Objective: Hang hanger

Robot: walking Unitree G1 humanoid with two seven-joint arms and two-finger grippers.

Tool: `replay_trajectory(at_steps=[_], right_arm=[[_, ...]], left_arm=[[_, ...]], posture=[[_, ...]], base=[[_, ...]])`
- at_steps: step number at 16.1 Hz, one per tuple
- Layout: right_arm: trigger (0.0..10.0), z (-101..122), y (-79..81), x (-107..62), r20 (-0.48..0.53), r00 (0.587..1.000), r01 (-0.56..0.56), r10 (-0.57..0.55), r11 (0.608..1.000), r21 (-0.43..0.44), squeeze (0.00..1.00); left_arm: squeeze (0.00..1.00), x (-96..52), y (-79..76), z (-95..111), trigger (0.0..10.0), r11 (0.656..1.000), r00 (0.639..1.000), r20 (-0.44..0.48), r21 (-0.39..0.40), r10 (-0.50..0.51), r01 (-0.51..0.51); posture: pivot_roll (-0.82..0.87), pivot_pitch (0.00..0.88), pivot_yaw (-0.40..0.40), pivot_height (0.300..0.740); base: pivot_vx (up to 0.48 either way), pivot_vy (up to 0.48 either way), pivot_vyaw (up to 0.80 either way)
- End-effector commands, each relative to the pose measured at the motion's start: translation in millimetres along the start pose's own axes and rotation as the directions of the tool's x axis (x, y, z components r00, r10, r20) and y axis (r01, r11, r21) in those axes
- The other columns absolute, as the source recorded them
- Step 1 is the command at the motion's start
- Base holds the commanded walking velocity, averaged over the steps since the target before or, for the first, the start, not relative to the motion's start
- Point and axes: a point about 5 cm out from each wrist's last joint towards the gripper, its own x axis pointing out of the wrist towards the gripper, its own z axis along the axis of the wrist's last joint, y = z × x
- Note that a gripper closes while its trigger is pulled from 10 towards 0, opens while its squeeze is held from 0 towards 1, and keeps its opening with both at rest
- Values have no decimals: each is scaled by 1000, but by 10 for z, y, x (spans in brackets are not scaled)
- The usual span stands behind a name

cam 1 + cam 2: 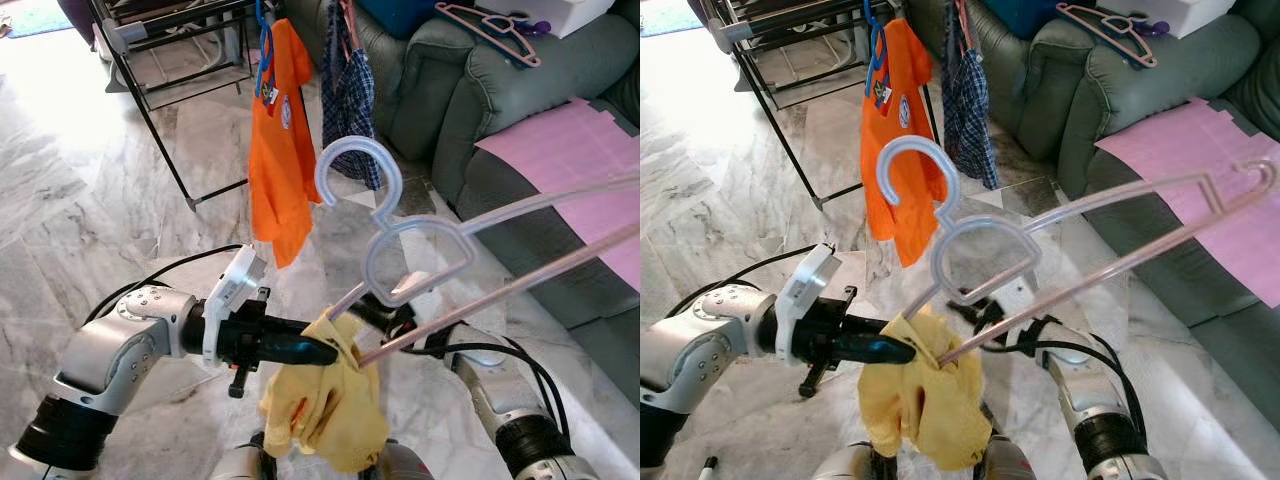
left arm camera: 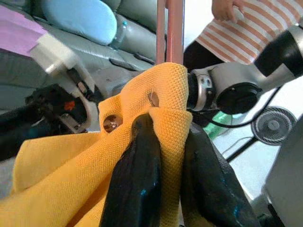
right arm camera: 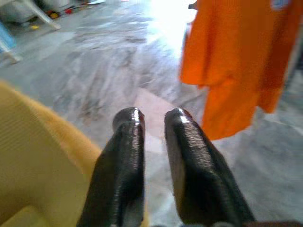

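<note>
Low in front of the robot, translucent pink hanger [image 1: 1060, 240] tilts, hook up, long end over the grey sofa [image 1: 520, 110]. Yellow garment [image 1: 325, 400] hangs off its lower end. Left gripper [image 2: 163, 142] pinches that cloth. Right gripper [image 3: 151, 118]: fingers narrow, small gap, nothing seen between. Orange shirt [image 1: 282, 140] hangs on rack [image 1: 165, 45] ahead; open marble floor [image 1: 70, 210] left.

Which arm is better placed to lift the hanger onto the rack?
Right. The right gripper is empty; the left gripper is shut on the yellow shirt.
</note>
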Motion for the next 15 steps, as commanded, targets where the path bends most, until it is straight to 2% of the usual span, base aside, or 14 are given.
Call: replay_trajectory(at_steps=[1,3,4,5,6,7,9,11,12,13,15], right_arm=[[0,-36,-3,-56,0,1000,29,-29,999,14,0],[0,-12,2,-88,5,1000,20,-20,1000,7,0],[0,28,-4,-123,7,1000,1,-1,1000,-9,0],[0,50,-12,-146,3,1000,-15,15,1000,-18,0],[0,58,-13,-155,2,1000,-23,23,1000,-21,0],[10000,90,-62,-207,-15,1000,-26,25,998,-51,0],[10000,112,-101,-253,-29,1000,-14,12,997,-77,0],[10000,135,-130,-305,-30,1000,-9,7,997,-82,31],[10000,138,-145,-344,-42,999,-8,4,995,-97,796],[10000,134,-156,-394,-56,998,-14,8,994,-104,1000],[10000,139,-175,-501,-91,996,-29,19,993,-116,1000]], left_arm=[[0,-7,21,39,10000,999,1000,17,45,19,-20],[0,-15,155,-33,10000,988,994,19,102,111,-112],[0,-22,341,-94,10000,968,974,70,118,216,-223],[0,-31,451,-131,10000,956,961,85,112,264,-272],[0,-35,487,-148,10000,951,957,85,113,278,-286],[0,-44,751,-162,10000,907,909,110,89,402,-412],[0,-1,892,-144,10000,887,889,91,76,448,-455],[0,39,949,-105,10000,889,890,79,60,450,-455],[0,62,974,-79,10000,891,893,69,60,446,-450],[0,92,983,-48,10000,904,905,54,58,421,-424],[0,159,993,2,10000,937,939,34,64,342,-343]], posture=[[-82,221,-8,740],[-85,219,-13,740],[-92,217,-22,740],[-95,217,-26,740],[-95,217,-26,740],[-112,213,-29,740],[-127,210,-27,740],[-165,207,-19,740],[-190,207,-14,740],[-202,211,-10,740],[-229,215,-6,740]], base=[[0,0,0],[0,0,0],[0,0,0],[0,0,0],[0,0,0],[0,0,0],[0,0,0],[0,0,0],[0,0,0],[0,0,0],[0,0,0]])
